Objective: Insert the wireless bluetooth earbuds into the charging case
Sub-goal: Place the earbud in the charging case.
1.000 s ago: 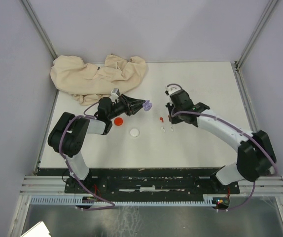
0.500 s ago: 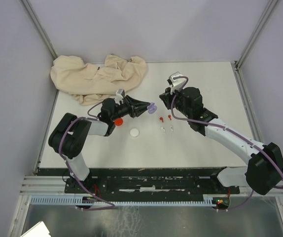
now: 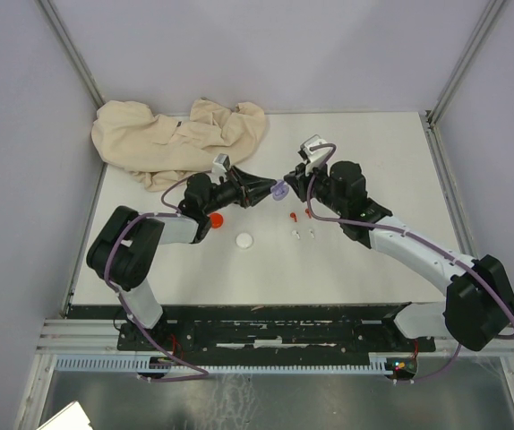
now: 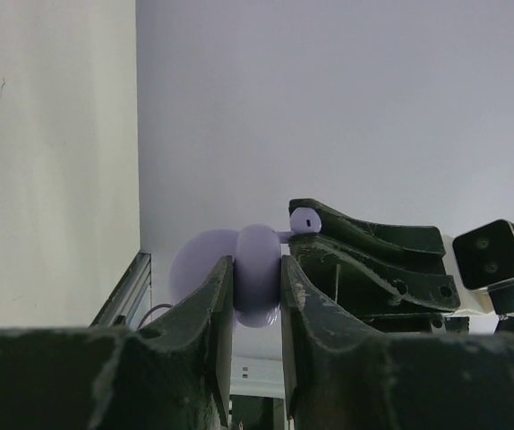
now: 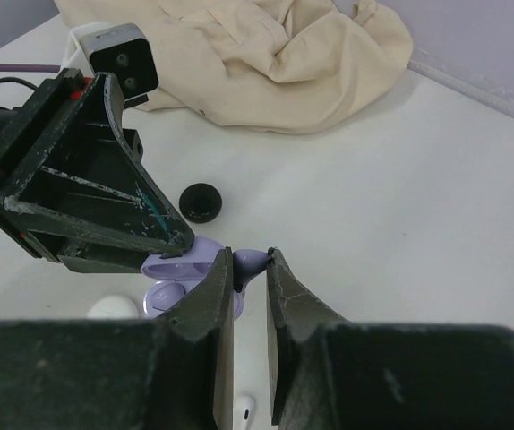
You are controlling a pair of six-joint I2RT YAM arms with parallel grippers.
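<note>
The left gripper [image 4: 256, 279] is pinching the open purple charging case [image 4: 259, 246] up in the air. The right gripper [image 5: 247, 270] is pinching a purple earbud [image 5: 246, 259] just beside the case. I think the right should line the stem up with a socket and press in slowly, while the left holds steady

Purple case [image 4: 257, 278], purple earbud [image 5: 248, 262]
</note>
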